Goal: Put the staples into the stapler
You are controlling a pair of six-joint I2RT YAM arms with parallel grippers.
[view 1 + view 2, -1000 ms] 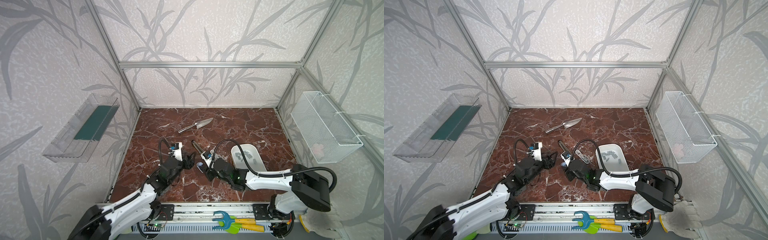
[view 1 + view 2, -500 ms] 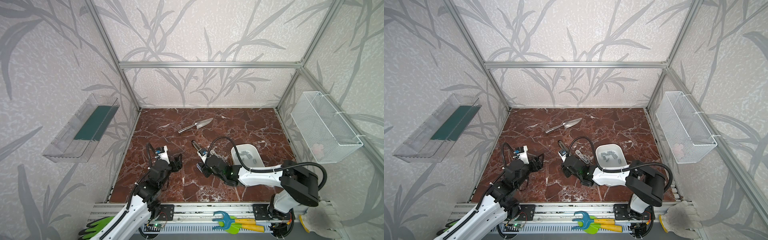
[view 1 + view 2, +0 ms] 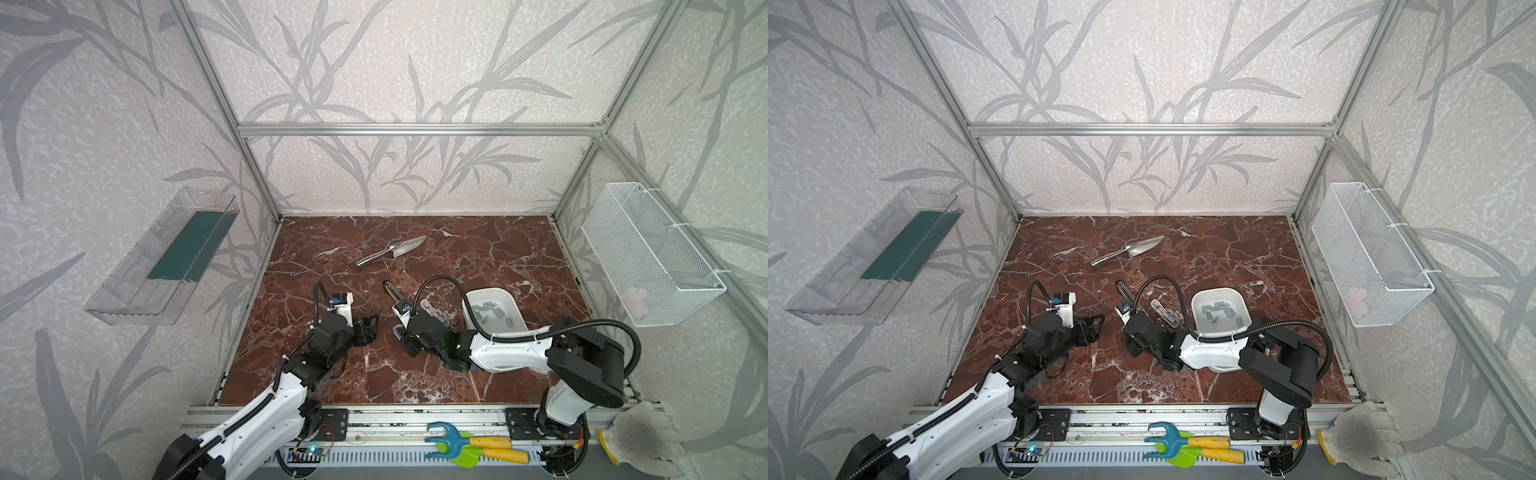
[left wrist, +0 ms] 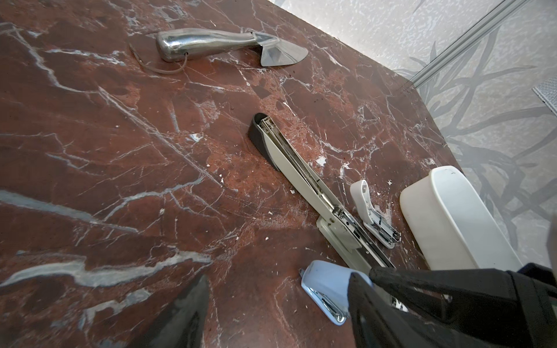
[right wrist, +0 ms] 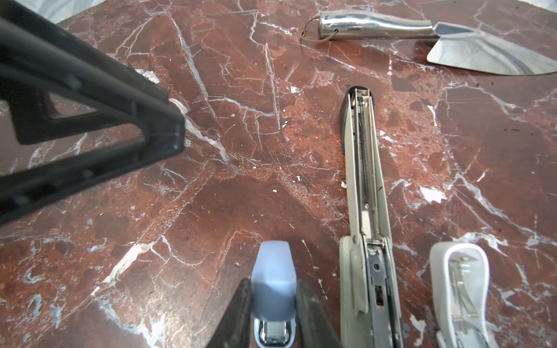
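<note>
Over the last second the right gripper (image 5: pixel 273 289) has narrowed until its fingers (image 5: pixel 241 313) press both sides of the small blue stapler (image 5: pixel 272 265), which rests on the marble tabletop (image 5: pixel 211 211) near the front, left of the long grey stapler (image 5: pixel 363 168) lying opened flat. Meanwhile the left gripper (image 3: pixel 370 328) has backed away leftward and hangs empty with its fingers wide. The staples (image 3: pixel 486 309) all lie in the white dish (image 3: pixel 482 293) to the right, behind the right arm; none is loaded. That probably means the blue stapler is being secured first. It looks closed, so opening it seems next.
</note>
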